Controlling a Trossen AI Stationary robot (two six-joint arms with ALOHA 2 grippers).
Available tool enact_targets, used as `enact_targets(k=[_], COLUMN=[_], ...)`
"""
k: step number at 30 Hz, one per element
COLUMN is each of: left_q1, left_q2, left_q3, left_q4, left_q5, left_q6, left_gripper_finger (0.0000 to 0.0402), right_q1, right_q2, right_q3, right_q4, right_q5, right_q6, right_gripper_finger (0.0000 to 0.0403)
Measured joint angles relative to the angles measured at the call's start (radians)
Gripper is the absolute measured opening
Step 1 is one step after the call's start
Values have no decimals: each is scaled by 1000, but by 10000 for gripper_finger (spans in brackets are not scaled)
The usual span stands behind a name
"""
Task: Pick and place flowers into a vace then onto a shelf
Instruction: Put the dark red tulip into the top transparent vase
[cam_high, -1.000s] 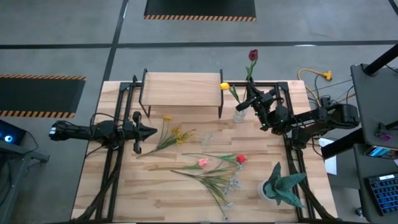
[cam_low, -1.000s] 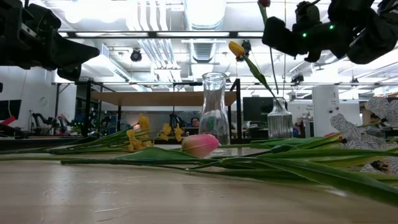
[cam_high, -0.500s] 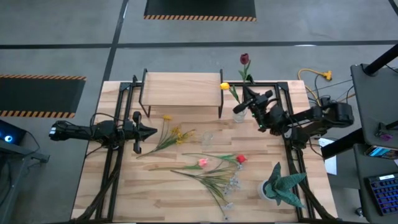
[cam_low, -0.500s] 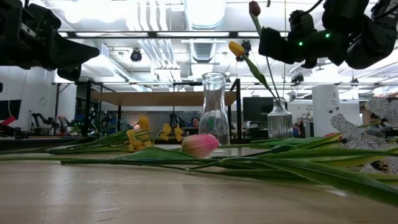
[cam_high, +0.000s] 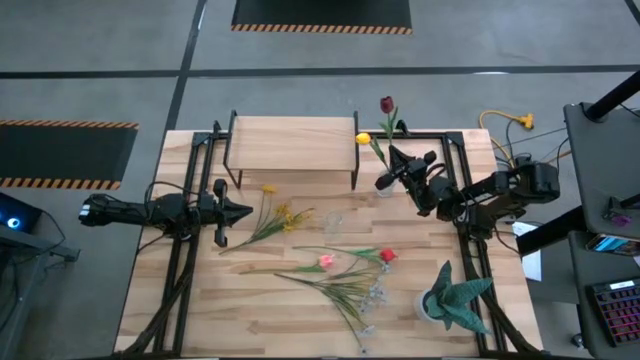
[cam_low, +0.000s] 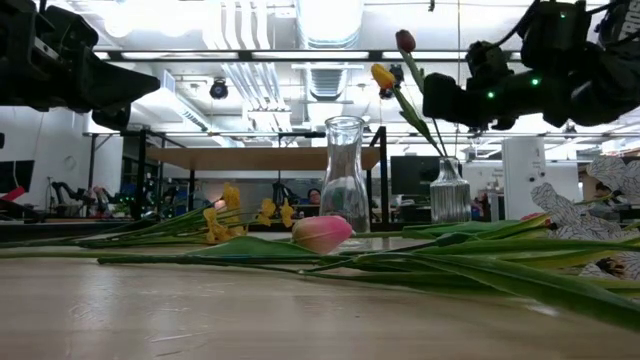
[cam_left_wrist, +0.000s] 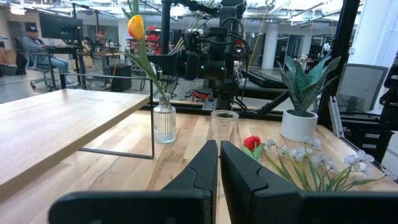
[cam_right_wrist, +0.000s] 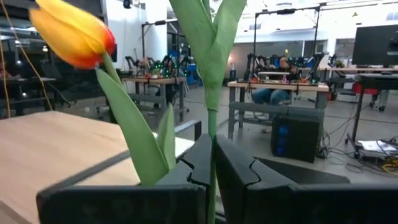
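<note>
The left gripper (cam_high: 238, 211) is waiting at the table's left side with its fingers pressed together on nothing; the shelf (cam_high: 292, 146) is standing empty at the back edge; loose flowers (cam_high: 340, 270) are lying across the middle of the table around an empty glass vase (cam_low: 344, 187); near the shelf's right end a small ribbed vase (cam_left_wrist: 164, 121) is already holding a yellow tulip (cam_high: 362, 139); the right gripper (cam_high: 384, 180) is hovering over it, clamped tight on the stem of a dark red tulip (cam_high: 386, 104); the stem end is probably best guided straight down into the narrow neck, beside the yellow tulip's stem, and only then released, without nudging the glass
</note>
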Motion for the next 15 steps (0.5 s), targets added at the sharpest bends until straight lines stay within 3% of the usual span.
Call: enact_targets(k=[15], left_q1=[0], left_q2=[0], left_q3=[0], left_q4=[0], left_q5=[0], left_q6=[0], left_gripper_finger=[2], right_q1=[0], right_q2=[-2], right_q3=[-62], right_q4=[-3], right_q5=[-58], right_q6=[65], right_gripper_finger=[10])
